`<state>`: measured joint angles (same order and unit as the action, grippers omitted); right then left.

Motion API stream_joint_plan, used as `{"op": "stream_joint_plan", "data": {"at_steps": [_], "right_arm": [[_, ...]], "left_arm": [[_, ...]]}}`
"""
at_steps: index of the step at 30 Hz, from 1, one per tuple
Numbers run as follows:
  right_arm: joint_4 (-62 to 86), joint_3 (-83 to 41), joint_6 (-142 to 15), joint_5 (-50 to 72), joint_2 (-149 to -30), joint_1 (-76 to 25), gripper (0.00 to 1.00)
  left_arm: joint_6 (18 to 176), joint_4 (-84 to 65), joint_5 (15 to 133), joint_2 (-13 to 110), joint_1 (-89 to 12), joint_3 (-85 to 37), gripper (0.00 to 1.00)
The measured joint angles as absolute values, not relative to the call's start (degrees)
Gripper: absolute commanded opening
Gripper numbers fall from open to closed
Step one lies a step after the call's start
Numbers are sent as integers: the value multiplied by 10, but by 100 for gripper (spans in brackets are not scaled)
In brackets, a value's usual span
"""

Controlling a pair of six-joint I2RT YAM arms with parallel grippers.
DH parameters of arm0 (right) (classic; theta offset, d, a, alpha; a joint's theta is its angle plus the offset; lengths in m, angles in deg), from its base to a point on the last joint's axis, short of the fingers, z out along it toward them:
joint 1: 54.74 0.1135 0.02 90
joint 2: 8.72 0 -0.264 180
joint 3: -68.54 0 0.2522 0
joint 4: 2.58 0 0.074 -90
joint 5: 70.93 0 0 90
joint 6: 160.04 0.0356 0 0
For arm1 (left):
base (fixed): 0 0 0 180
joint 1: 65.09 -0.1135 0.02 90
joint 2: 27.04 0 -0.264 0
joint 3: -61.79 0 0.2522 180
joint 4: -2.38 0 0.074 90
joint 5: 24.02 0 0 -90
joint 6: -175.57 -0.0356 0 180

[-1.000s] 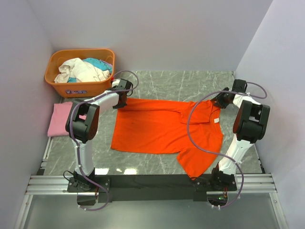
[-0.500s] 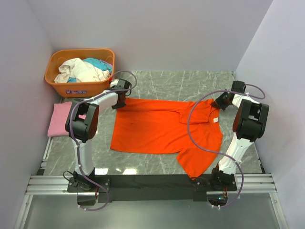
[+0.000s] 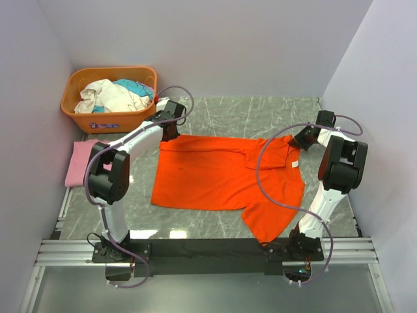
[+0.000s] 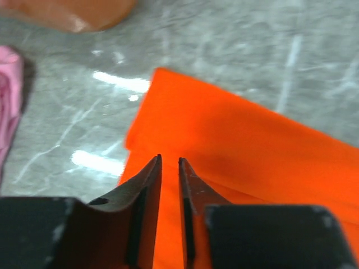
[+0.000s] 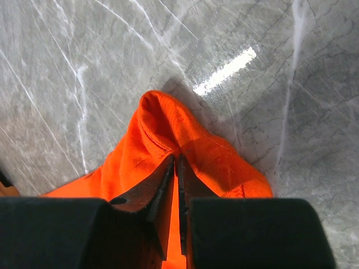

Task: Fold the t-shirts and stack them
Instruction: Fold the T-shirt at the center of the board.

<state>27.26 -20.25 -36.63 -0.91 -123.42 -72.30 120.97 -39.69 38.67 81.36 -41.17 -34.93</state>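
From above, the orange shirt (image 3: 221, 176) lies spread flat in the middle of the bench (image 3: 260, 111). The pink shirt (image 3: 78, 163) sits at the left edge, near the basket (image 3: 107, 120). Only the wrist views show the grips. The left end effector (image 4: 170, 163) hovers over the orange shirt's far left corner, fingers a narrow slit apart, clamping nothing. The right end effector (image 5: 173, 162) is pinched on a bunched fold of orange cloth.
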Motion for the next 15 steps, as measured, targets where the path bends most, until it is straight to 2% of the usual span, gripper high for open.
{"op": "stream_joint_plan", "data": {"at_steps": [6,15], "right_arm": [[273,-202,-366,-9,-1234,-723,13],[273,-201,-365,-9,-1234,-723,12]], "left_arm": [[1199,-377,363,863,-398,-404,13],[1169,-368,316,977,-405,-443,8]]}}
